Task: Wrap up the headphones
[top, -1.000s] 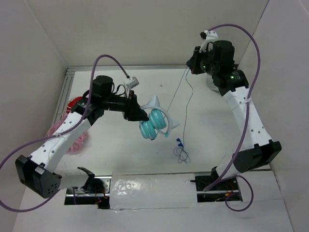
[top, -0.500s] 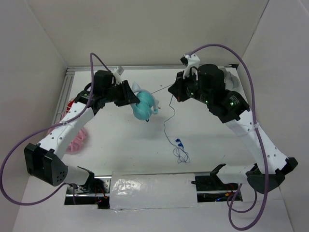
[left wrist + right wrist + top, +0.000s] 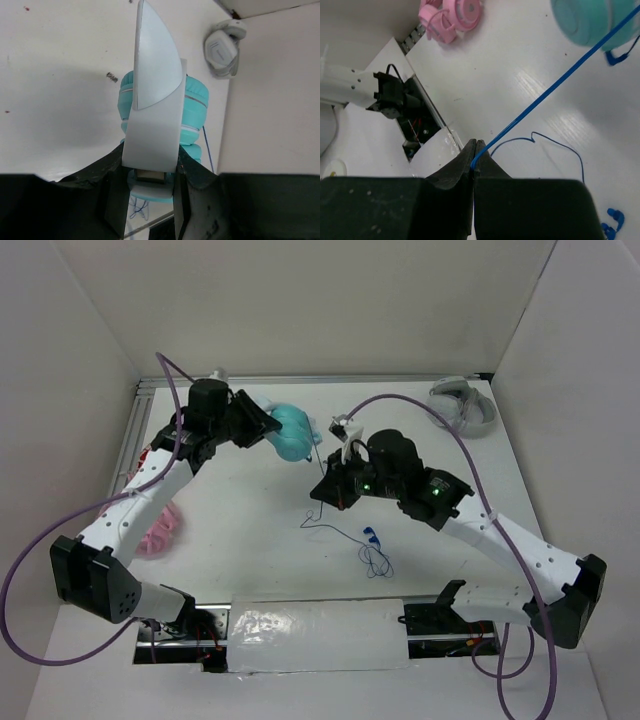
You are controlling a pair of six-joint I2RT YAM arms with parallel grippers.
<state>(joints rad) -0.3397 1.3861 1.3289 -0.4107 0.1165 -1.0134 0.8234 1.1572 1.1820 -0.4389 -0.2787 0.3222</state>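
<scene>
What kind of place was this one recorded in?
Probably a robot lab's recording cell, not a home: a white table boxed in by plain white walls, with pink headphones and grey-white headphones set aside, seemingly as props.

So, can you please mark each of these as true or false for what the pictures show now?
1. The left hand holds the teal headphones by their white headband. True.
2. The right hand is open and holds nothing. False: it is shut on the blue cable.
3. The grey-white headphones lie at the far right corner of the table. True.
4. The pink headphones lie right beside the grey-white ones. False: they lie at the left edge of the table, by the left arm.
</scene>
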